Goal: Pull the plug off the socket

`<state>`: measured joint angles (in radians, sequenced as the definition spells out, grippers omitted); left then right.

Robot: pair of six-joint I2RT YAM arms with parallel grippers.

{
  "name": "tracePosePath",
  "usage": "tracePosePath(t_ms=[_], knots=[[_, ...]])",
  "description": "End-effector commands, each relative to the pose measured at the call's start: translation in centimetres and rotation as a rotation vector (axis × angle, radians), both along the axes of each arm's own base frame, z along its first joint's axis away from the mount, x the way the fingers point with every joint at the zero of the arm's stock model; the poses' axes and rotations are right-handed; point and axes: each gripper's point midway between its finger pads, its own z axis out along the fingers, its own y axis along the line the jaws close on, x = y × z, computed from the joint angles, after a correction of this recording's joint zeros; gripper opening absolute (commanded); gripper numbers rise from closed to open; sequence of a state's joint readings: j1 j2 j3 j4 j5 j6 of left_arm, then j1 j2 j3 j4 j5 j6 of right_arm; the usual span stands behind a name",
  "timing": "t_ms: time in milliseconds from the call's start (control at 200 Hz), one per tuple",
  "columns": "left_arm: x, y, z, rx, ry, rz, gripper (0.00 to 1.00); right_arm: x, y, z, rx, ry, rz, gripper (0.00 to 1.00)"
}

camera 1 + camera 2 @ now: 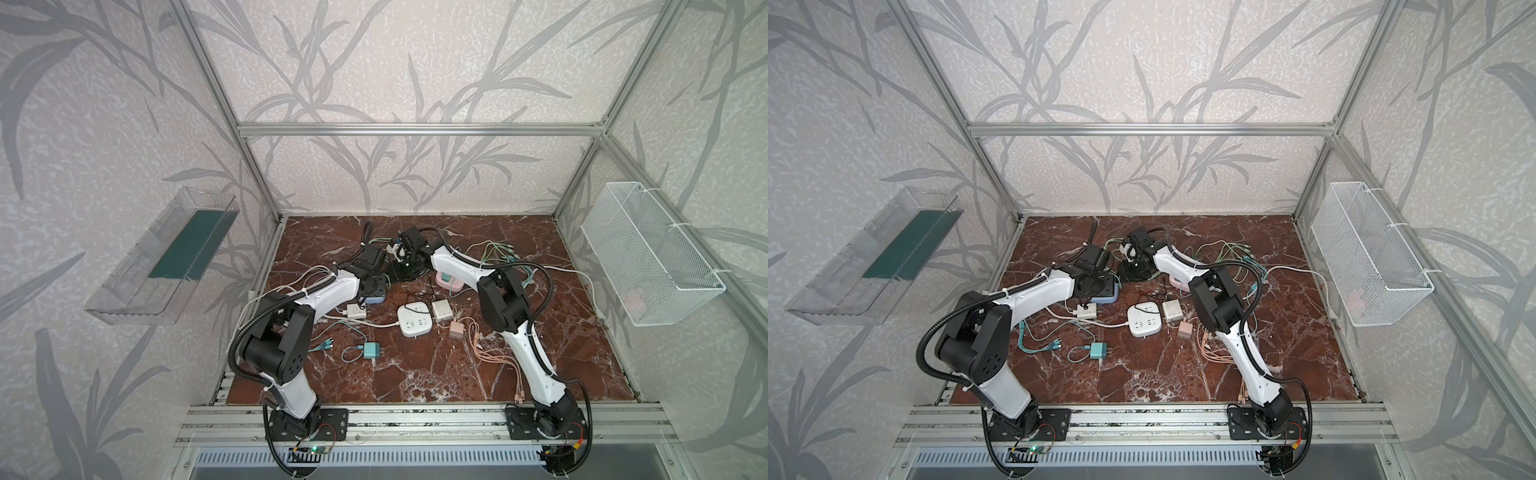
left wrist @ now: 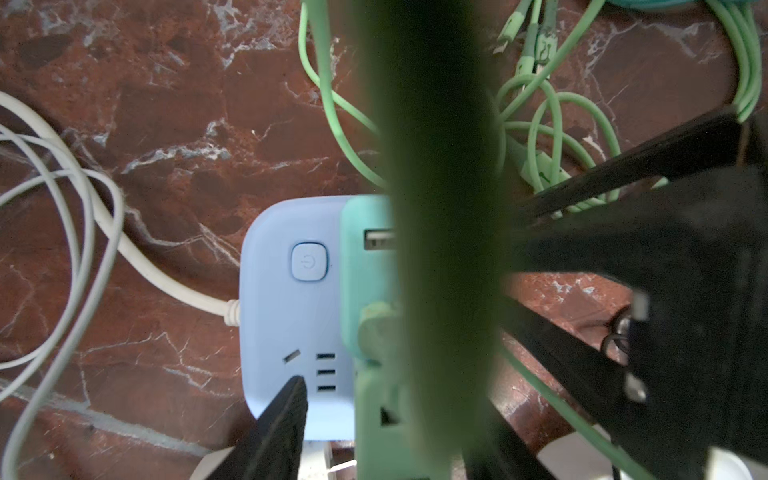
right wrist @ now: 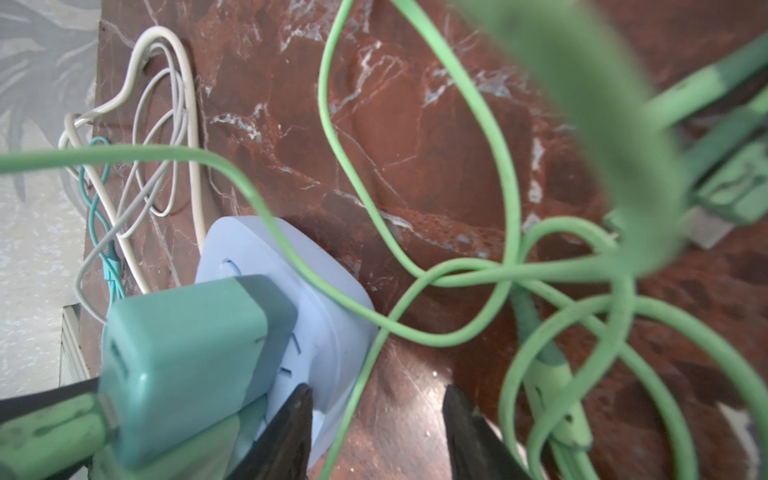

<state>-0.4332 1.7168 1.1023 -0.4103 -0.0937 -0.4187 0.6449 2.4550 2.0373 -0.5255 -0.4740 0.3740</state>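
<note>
Found the left gripper (image 2: 384, 386) astride the teal plug (image 2: 365, 270), one black fingertip (image 2: 293, 399) down on the face of the blue socket (image 2: 286, 316), just beside the plug with a sliver of blue between, the mate hidden behind a blurred green cable (image 2: 436, 187) close to the lens. Had not yet clamped the plug there. Saw the right gripper (image 3: 378, 390) with jaws parted and clasping nothing, only a thin green strand (image 3: 353, 399) crossing the gap over the marble table (image 3: 415, 124), one finger (image 3: 291, 428) just beside the socket's rim. Found the plug seated in the socket, not pulled free, a green lead (image 2: 376, 328) pushed into its outer face. Noted a power button (image 2: 308, 262) next to the plug and a white cord (image 2: 137, 257) leaving the socket's side. Placed the socket (image 1: 376, 298) (image 1: 1106, 297), in both top views, toward the back of the table beneath the left wrist, with a white power strip (image 1: 414, 320) nearer the front.
</note>
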Motion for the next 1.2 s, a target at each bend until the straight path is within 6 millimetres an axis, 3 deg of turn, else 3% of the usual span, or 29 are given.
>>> tracePosePath(t_ms=[0,610,1195], knots=[[0.7,0.0,0.2,0.027,-0.013,0.0,0.57,-0.4,0.2,-0.8,0.012,0.023,0.017,0.53],[1.0,-0.4,-0.7,0.013,-0.013,0.003,0.38,-2.0,-0.3,-1.8,-0.016,0.054,0.053,0.54],[1.4,-1.3,1.5,-0.034,-0.067,-0.031,0.23,-3.8,-2.2,-4.3,-0.152,0.082,0.099,0.49]])
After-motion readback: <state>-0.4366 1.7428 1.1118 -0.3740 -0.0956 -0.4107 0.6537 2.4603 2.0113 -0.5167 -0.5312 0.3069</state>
